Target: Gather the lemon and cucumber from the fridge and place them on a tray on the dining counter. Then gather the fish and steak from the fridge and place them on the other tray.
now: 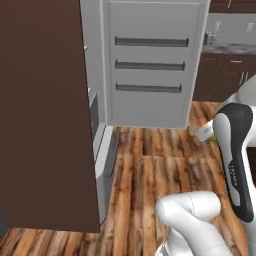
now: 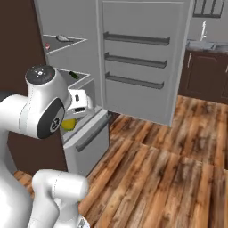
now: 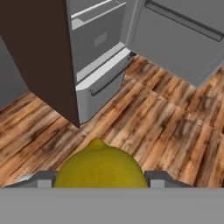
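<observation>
open fridge door blocks ahead

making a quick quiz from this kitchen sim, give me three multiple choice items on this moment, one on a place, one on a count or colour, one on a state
1. Where is the lemon?
A. on a fridge shelf
B. between the gripper's fingers
C. on the wooden floor

2. How many dark rails run across the inside of the open fridge door?
A. one
B. three
C. five

3. What state is the fridge in?
A. door swung open
B. door shut
C. door missing

Answers:
1 B: in the hand view the lemon sits between the two fingertips of the gripper, above the wooden floor.
2 B: the left base view shows three dark rails stacked on the fridge door.
3 A: in the right base view the fridge shows its shelves, with the door turned out beside them.
</observation>
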